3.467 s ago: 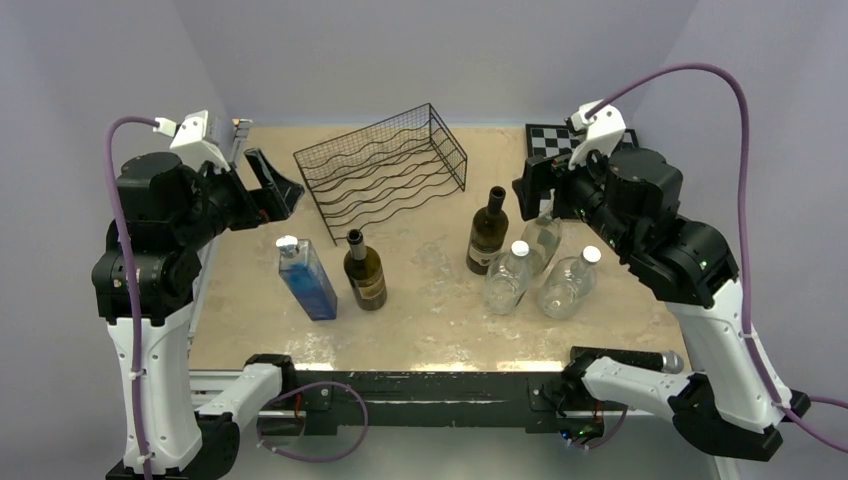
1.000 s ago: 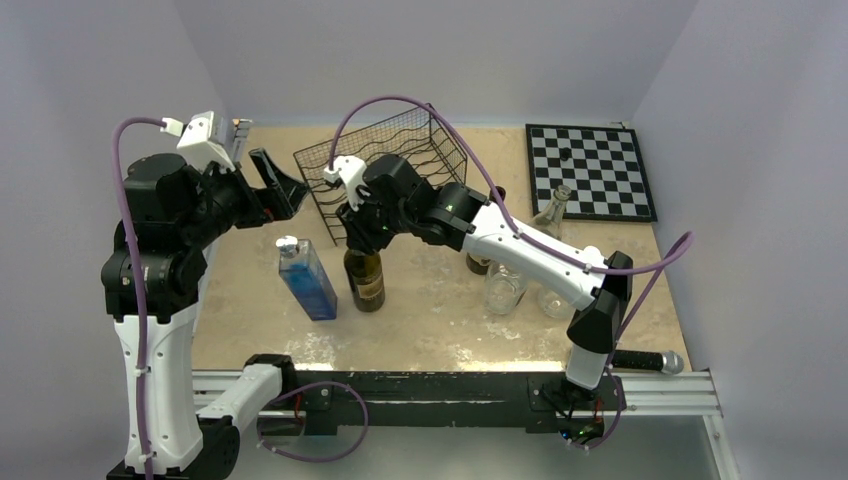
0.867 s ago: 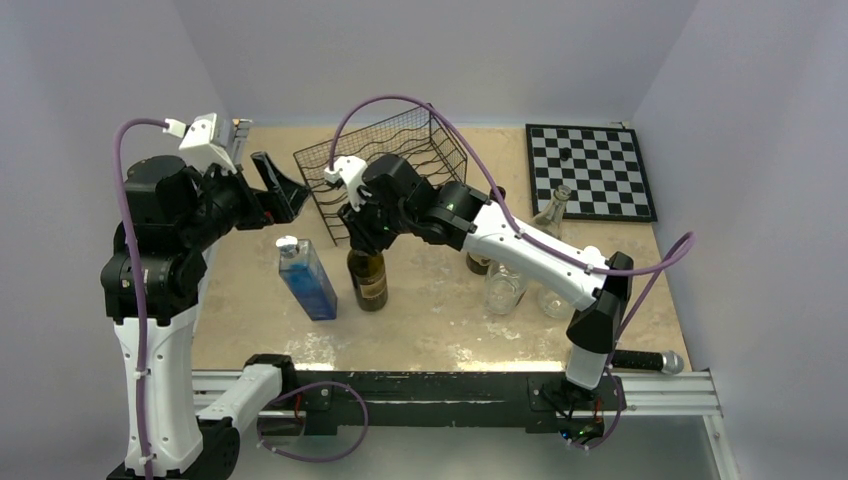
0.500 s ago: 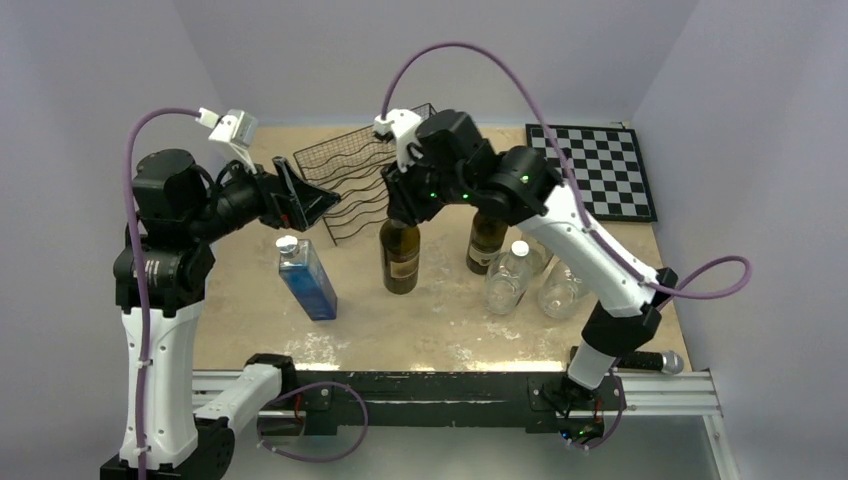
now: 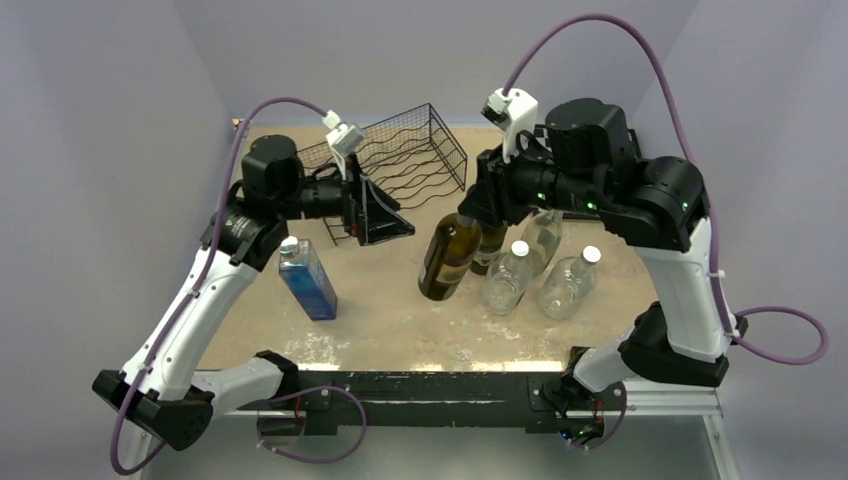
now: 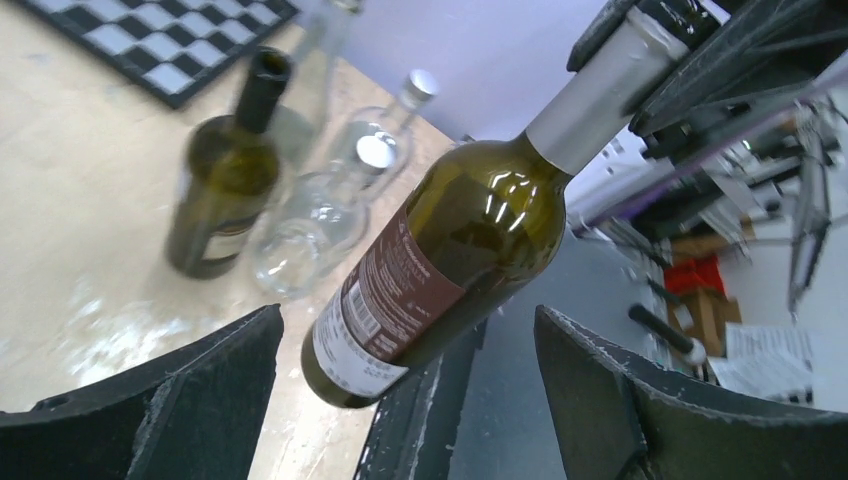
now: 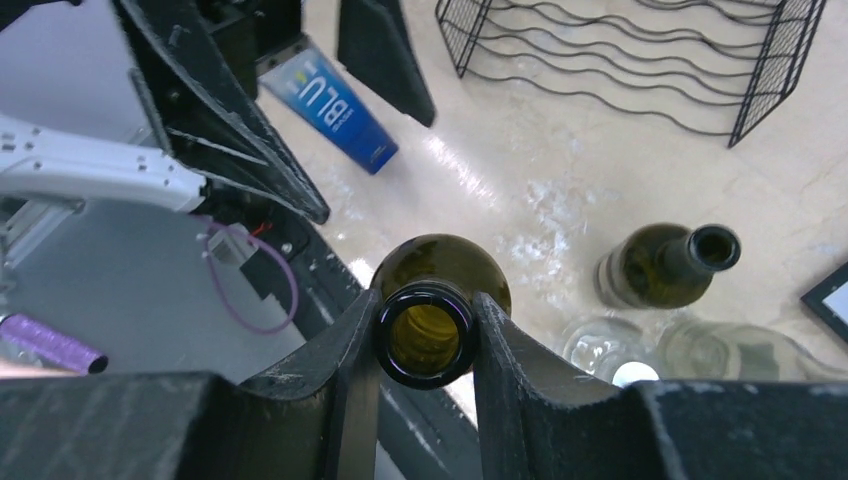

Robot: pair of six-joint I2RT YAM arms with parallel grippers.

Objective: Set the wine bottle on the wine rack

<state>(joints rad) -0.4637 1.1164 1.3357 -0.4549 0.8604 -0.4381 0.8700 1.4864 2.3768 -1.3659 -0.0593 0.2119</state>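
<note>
Right gripper clamps wine bottle neck; bottle aloft, tilted. Left gripper agape, empty. Next: likely handover, then wine rack.

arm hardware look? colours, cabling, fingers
Left arm and right arm: white link shells, black joint housings. A purple cable feeds a small white camera block at each wrist. Left gripper and right gripper have matte black wedge-shaped fingers. Green LEDs dot the right arm's joints.

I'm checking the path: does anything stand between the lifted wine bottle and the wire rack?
Yes. The open left pincer hangs between the dark green glass wine bottle, gripped at its neck by the right pincer, and the black wire-mesh wine rack.
</note>
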